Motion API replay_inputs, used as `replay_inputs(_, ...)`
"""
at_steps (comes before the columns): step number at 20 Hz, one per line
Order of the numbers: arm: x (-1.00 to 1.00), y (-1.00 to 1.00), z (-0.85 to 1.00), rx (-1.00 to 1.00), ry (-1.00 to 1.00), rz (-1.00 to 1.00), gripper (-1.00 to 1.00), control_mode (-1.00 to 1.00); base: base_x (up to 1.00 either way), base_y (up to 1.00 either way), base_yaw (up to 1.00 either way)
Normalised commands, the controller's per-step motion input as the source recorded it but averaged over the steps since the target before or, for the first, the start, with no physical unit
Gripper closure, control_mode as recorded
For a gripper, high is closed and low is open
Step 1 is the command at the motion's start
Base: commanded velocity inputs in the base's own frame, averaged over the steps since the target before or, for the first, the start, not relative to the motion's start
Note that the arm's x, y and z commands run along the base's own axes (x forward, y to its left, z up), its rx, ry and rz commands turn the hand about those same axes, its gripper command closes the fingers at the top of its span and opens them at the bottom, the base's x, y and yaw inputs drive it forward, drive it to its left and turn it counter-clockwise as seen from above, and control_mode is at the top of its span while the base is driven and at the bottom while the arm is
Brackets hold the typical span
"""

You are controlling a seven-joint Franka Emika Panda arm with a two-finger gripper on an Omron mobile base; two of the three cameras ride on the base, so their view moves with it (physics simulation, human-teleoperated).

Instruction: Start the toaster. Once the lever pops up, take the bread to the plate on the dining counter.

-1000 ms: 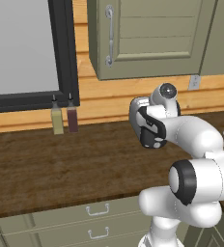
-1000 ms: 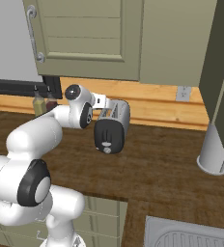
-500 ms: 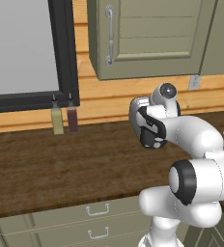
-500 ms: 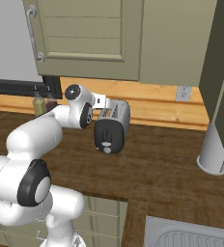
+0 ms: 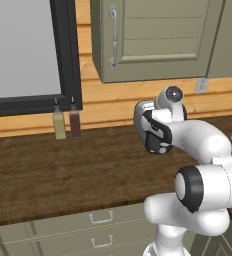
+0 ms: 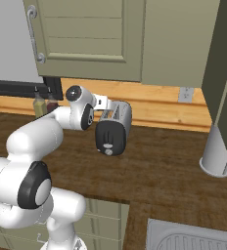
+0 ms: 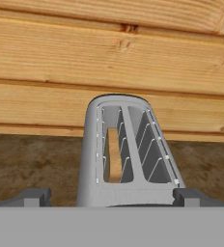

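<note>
Jaws are spread fully and nothing is held; the gripper [image 7: 112, 198] is poised above the near end of the toaster [image 6: 113, 128]. From the toaster, the wooden wall [image 6: 149, 105] is close behind, and the counter [image 6: 154, 171] is open in front. The bread [image 7: 113, 154] is seated in the toaster's left slot. The lever is not discernible; it is probably already pressed down, with the gripper waiting for it to pop up.

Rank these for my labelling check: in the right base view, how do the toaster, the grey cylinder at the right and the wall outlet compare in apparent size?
1. Toaster and grey cylinder: they look about alike, so unranked.
2. Wall outlet: clearly smallest, though it sits farthest back.
</note>
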Motion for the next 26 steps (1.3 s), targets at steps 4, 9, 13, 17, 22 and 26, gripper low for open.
replay_inputs(4, 0.0, 0.0, 0.0, 0.0, 0.0, 0.0, -1.0, -1.0, 0.0, 0.0, 0.0)
replay_inputs(9, 0.0, 0.0, 0.0, 0.0, 0.0, 0.0, -1.0, -1.0, 0.0, 0.0, 0.0)
replay_inputs(13, 0.0, 0.0, 0.0, 0.0, 0.0, 0.0, -1.0, -1.0, 0.0, 0.0, 0.0)
replay_inputs(17, 0.0, 0.0, 0.0, 0.0, 0.0, 0.0, -1.0, -1.0, 0.0, 0.0, 0.0)
replay_inputs(22, 0.0, 0.0, 0.0, 0.0, 0.0, 0.0, -1.0, -1.0, 0.0, 0.0, 0.0)
replay_inputs(26, 0.0, 0.0, 0.0, 0.0, 0.0, 0.0, -1.0, -1.0, 0.0, 0.0, 0.0)
